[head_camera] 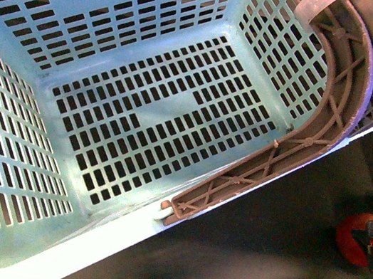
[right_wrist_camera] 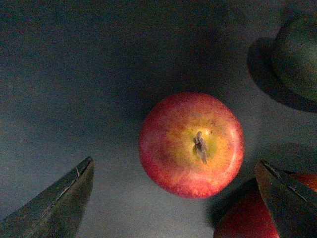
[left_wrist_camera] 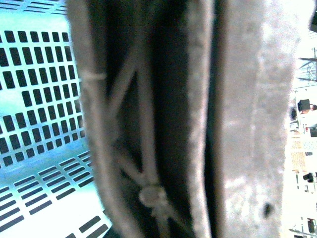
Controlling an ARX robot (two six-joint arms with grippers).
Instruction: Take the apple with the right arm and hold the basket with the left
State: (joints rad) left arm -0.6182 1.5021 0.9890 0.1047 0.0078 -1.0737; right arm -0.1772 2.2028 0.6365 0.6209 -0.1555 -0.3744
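Basket (head_camera: 7, 252): pale mint, tipped so that its slotted floor faces the front camera. The brown latticed handle (head_camera: 319, 127) lies folded along one rim, with a white nub at its lower end.

Apple (right_wrist_camera: 191, 145): rests on the dark tabletop (right_wrist_camera: 74, 74) outside the basket, beyond the handle-side rim. Its stem axis is upright and the yellow dimple faces up.

Right gripper (right_wrist_camera: 176, 162): poised over the apple, fingers (right_wrist_camera: 54, 203) spread wide and clear of its skin.

A green fruit (right_wrist_camera: 297, 54) and a second red fruit (right_wrist_camera: 242, 220) also lie outside the basket.

Left gripper: the left wrist view is close and blurred, showing mostly the handle lattice, so its grip cannot be told.
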